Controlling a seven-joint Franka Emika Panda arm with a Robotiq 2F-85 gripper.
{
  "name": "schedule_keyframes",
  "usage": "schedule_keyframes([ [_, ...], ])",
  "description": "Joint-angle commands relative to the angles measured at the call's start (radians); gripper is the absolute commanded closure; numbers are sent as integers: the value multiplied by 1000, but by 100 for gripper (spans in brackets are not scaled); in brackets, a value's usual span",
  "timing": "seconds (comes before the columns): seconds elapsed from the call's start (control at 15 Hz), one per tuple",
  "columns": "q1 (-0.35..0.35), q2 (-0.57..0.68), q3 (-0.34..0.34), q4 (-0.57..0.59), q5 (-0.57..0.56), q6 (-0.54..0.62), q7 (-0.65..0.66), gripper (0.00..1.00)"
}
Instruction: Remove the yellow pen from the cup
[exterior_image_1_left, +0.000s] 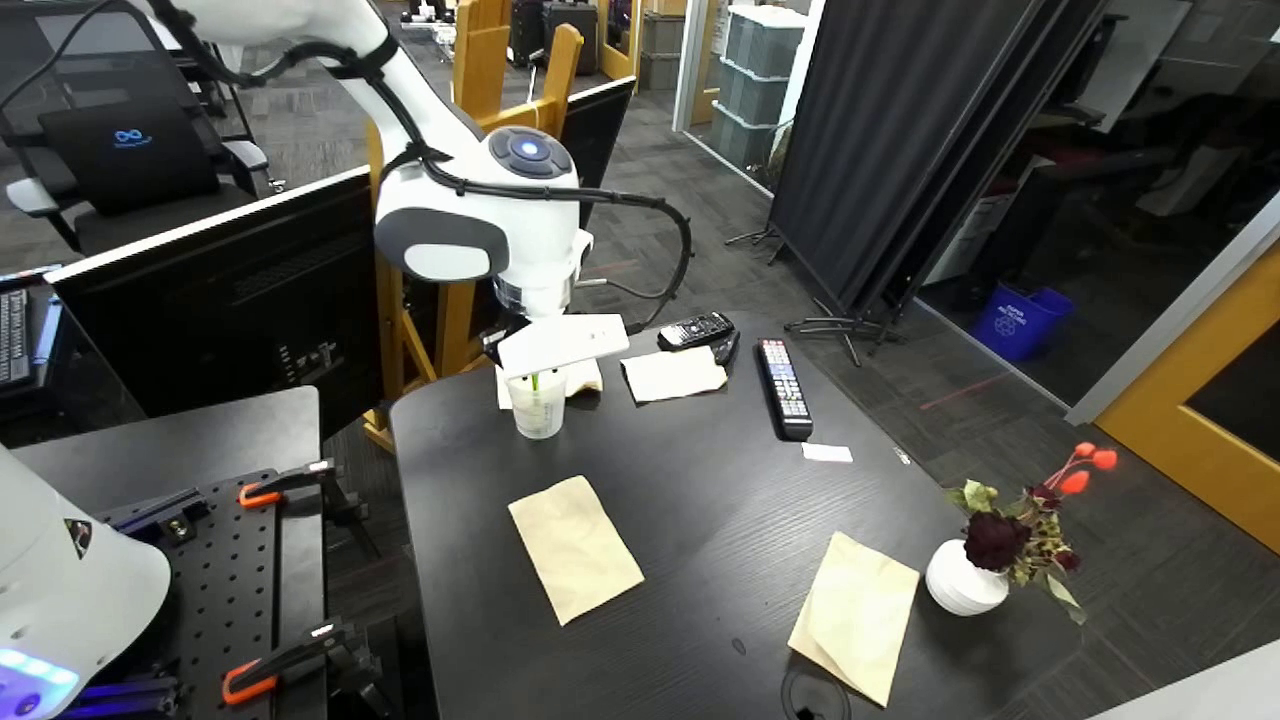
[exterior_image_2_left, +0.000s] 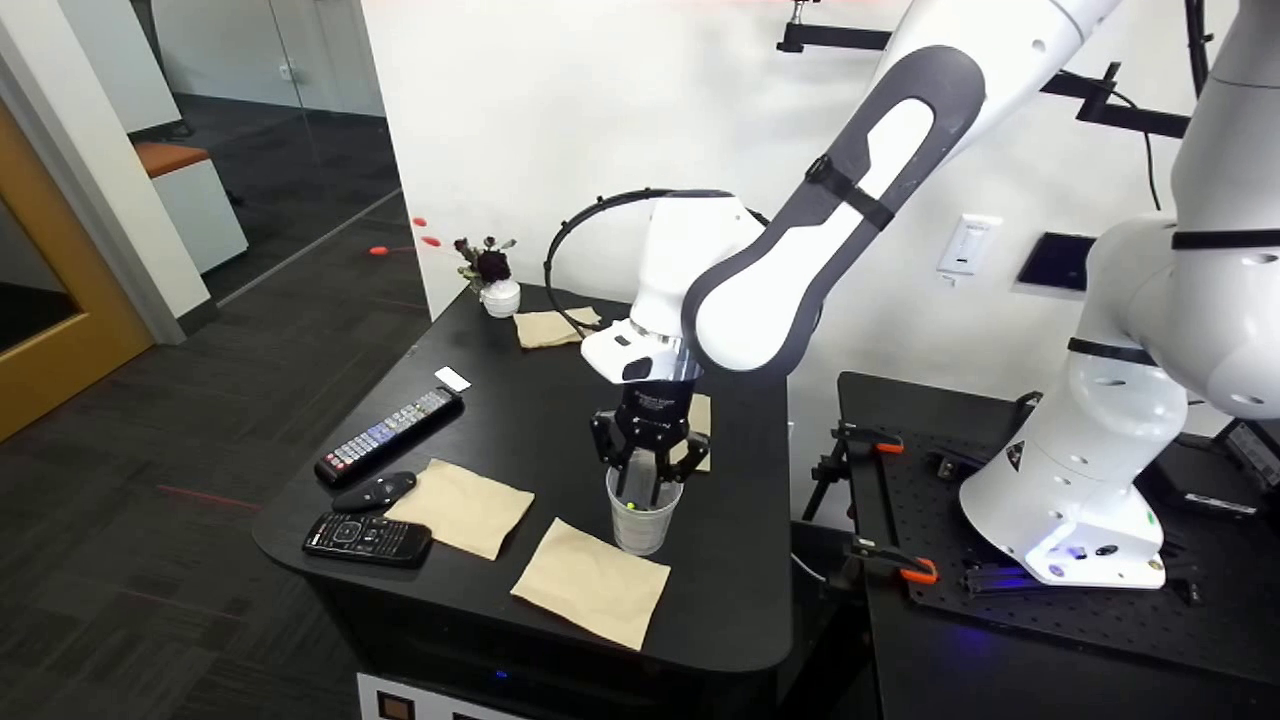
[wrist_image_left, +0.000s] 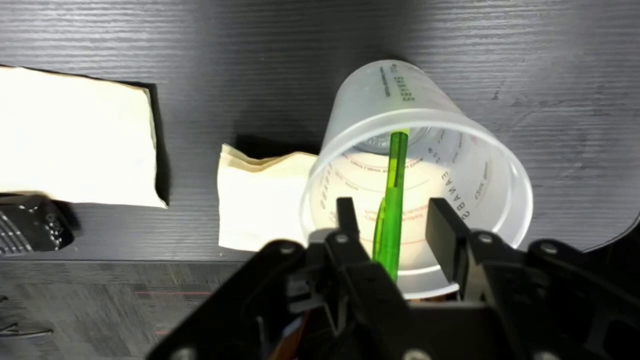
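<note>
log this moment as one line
gripper: open at cup mouth | pen: in cup, ungripped | cup: standing on table | removal: pending

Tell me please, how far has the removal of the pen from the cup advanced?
Done: the gripper is at the mouth of the cup, the pen between its open fingers. In hand: apparently lining up the grasp; gaps on both sides show it is not held. Left: closing, then lifting out the pen, which is inside the cup.

Cup (wrist_image_left: 415, 117) smooth, translucent plastic; pen (wrist_image_left: 395, 210) shiny, see-through plastic; table (wrist_image_left: 235, 100) grained, wood-look; sheets (exterior_image_1_left: 577, 550) matt paper
</note>
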Motion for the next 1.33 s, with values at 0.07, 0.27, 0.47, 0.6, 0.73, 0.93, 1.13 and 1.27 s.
schedule_keyframes([
  [0.07,-54,51,61,33,48,34,-33,59],
  [0.27,-78,72,89,42,61,34,-36,84],
  [0.47,-88,62,97,31,45,41,-19,100],
  [0.6,-89,34,91,15,30,43,-6,97],
  [0.73,-96,3,92,-1,34,43,-6,97],
  [0.93,-118,-59,104,-13,77,16,-30,97],
  [1.13,-120,-138,102,-20,158,-10,-63,97],
  [1.27,-102,-212,85,-21,257,-45,-124,97],
])
